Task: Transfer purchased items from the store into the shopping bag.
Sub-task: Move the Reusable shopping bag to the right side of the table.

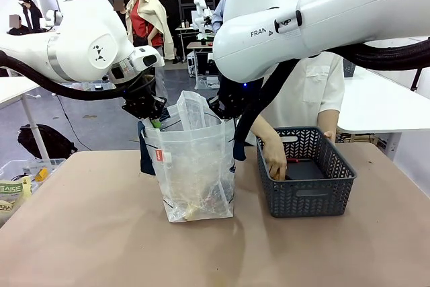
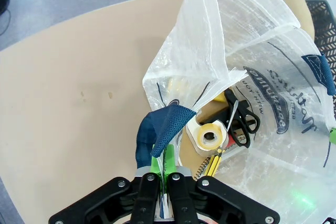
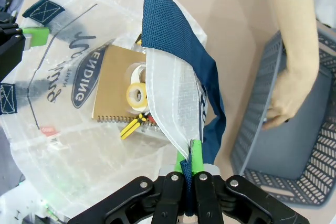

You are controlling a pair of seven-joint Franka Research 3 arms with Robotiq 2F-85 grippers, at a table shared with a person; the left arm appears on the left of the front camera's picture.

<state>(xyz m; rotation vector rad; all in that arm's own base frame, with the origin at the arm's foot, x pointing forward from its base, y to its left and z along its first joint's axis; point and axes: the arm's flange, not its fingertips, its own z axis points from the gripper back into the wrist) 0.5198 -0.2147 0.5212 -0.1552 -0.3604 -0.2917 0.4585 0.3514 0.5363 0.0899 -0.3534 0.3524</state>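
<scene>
The translucent whitish plastic shopping bag (image 1: pixel 195 173) with navy strap handles stands on the beige table (image 1: pixel 87 247), near the middle. To its right, a little apart, stands the dark grey lattice plastic basket (image 1: pixel 306 189). The person's hand (image 1: pixel 274 159) is inside it, by its left wall. Inside the bag lies a brown spiral notebook (image 3: pixel 113 85). Pale tape rolls (image 3: pixel 137 94) lie on it and black-handled scissors (image 2: pixel 241 124) beside them.

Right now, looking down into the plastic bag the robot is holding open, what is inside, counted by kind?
Spiral notebook: 1
Tape rolls: 2
Scissors: 1
Yellow-handled tool: 1
Total: 5 things that can be seen; more may lie hidden under the folds of the shopping bag.
</scene>
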